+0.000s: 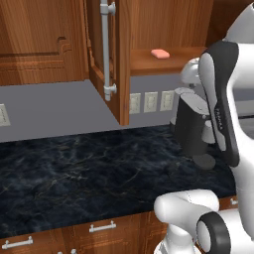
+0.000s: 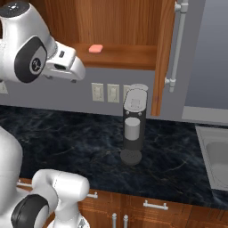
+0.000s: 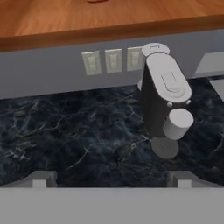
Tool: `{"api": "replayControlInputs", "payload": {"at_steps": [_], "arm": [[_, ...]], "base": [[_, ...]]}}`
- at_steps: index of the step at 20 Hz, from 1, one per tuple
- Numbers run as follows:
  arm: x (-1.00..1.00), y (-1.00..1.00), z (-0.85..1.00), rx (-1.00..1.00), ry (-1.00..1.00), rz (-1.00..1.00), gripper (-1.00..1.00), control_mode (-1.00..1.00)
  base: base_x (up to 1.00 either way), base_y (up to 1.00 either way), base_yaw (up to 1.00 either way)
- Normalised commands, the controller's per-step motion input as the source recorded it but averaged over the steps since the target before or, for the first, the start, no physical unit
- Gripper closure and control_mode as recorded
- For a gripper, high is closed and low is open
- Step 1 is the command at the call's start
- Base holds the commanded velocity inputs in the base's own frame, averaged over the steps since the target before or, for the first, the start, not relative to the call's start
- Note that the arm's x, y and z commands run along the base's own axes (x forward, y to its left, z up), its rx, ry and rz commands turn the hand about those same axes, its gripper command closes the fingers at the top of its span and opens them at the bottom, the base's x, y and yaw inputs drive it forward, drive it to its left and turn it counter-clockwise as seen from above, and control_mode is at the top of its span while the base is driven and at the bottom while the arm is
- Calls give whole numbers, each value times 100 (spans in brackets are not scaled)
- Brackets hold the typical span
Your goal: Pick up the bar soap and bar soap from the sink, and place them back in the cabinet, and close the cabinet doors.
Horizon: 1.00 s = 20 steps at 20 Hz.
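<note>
One salmon-pink bar soap (image 1: 160,53) (image 2: 95,48) lies flat on the wood shelf (image 2: 120,55) of the open cabinet. Both cabinet doors stand open: the left door (image 1: 121,59) with its silver bar handle (image 1: 105,49), and the right door (image 2: 164,58) with its handle (image 2: 177,49). My gripper (image 3: 111,181) hovers just in front of and below the shelf edge (image 3: 109,33), looking down at the counter. Its fingertips (image 3: 40,179) are spread wide with nothing between them. A corner of the grey sink (image 2: 217,156) shows at the far right.
A dark coffee machine (image 2: 134,127) (image 1: 192,126) (image 3: 164,100) stands on the black marble counter (image 1: 84,173) below the cabinet. Wall outlets (image 2: 106,92) sit behind it. Low drawers with short handles (image 1: 102,227) run along the counter front.
</note>
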Motion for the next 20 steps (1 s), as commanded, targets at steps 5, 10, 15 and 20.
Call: {"api": "replayControlInputs", "payload": {"at_steps": [5,10,15,20], "arm": [[-66,3,-7,0,13,1,-100,-100],[-22,9,-35,0,4,8,-100,-100],[-1,17,-41,-1,4,11,-100,-100],[0,17,-24,-4,2,3,-100,-100]], "base": [[0,0,0],[0,0,0],[0,0,0],[0,0,0]]}}
